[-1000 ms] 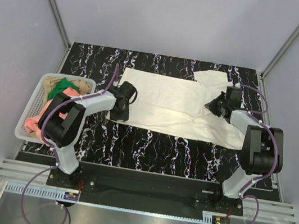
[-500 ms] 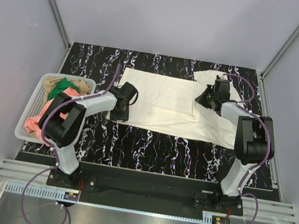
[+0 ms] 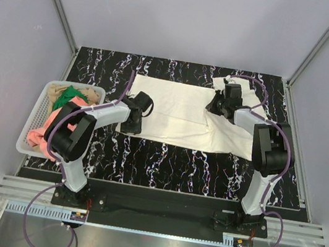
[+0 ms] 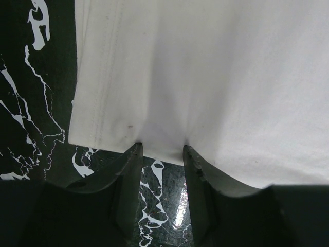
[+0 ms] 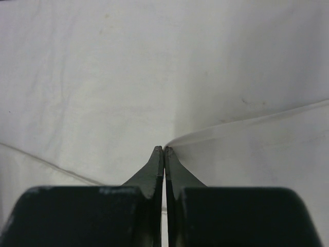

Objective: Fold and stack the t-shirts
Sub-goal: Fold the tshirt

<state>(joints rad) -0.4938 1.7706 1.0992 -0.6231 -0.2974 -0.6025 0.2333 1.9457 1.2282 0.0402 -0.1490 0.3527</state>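
A large cream-white t-shirt [image 3: 178, 116] lies spread on the black marbled table. My left gripper [image 3: 128, 123] is at the shirt's near-left hem corner. In the left wrist view the gripper [image 4: 161, 149] is open, its fingertips [image 4: 136, 148] touching the hem edge of the shirt [image 4: 205, 77]. My right gripper [image 3: 215, 104] is over the shirt's far right part. In the right wrist view it [image 5: 164, 149] is shut on a raised fold of the shirt [image 5: 247, 128]. Salmon-pink [image 3: 41, 132], green [image 3: 64, 97] and tan [image 3: 91, 94] shirts lie bunched in the basket.
A white plastic mesh basket [image 3: 43, 93] stands at the table's left edge. Bare black marbled table [image 3: 170, 165] runs along the near side. Grey walls and metal frame posts bound the back and sides.
My right gripper has moved left and toward the back, dragging the shirt's right part over the body. The left gripper has stayed at the hem corner.
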